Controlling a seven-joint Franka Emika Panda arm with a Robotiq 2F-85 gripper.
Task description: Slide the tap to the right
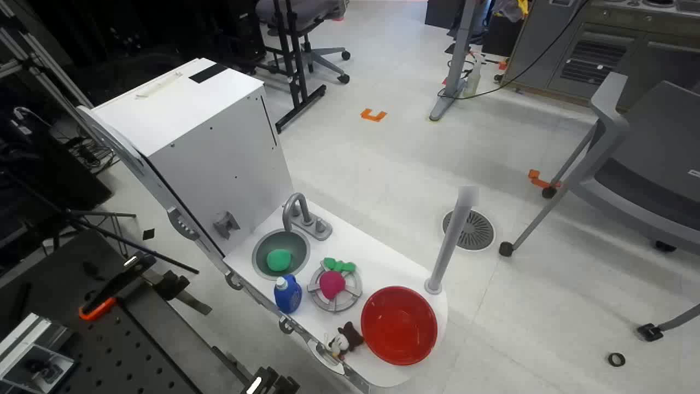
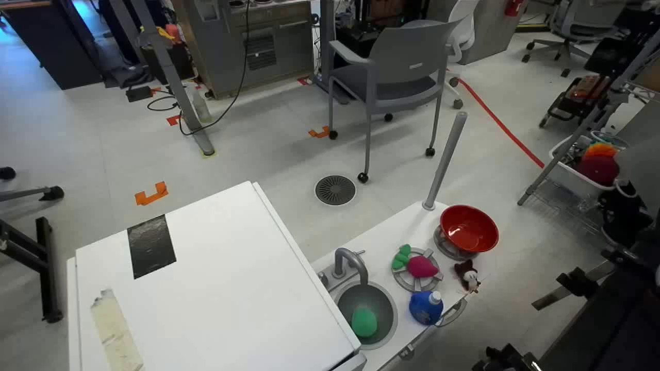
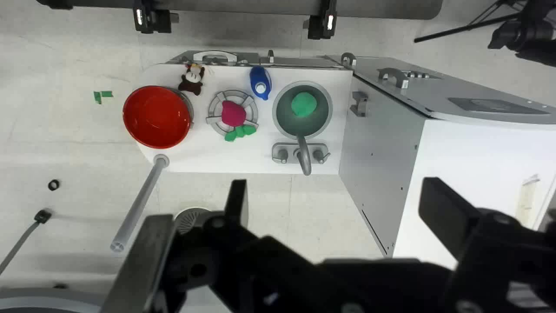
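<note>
The tap is a silver-grey faucet with a curved spout on a light grey base with two small handles. It stands on the white toy kitchen counter behind the round sink, seen in both exterior views (image 1: 296, 196) (image 2: 356, 257) and in the wrist view (image 3: 304, 158). Its spout reaches over the sink's edge. My gripper (image 3: 334, 182) shows in the wrist view only, with its two black fingers spread wide and nothing between them. It is well above the kitchen, apart from the tap, which lies beyond the fingertips in that view.
The sink (image 1: 301, 241) holds a green toy. A pink radish toy (image 1: 332, 284) lies on a burner beside it. A blue bottle (image 1: 288, 294), a mouse plush (image 1: 345, 340), a red bowl (image 1: 399, 325) and a tall grey post (image 1: 449, 241) stand along the counter. A tall white cabinet (image 1: 219, 158) borders the sink.
</note>
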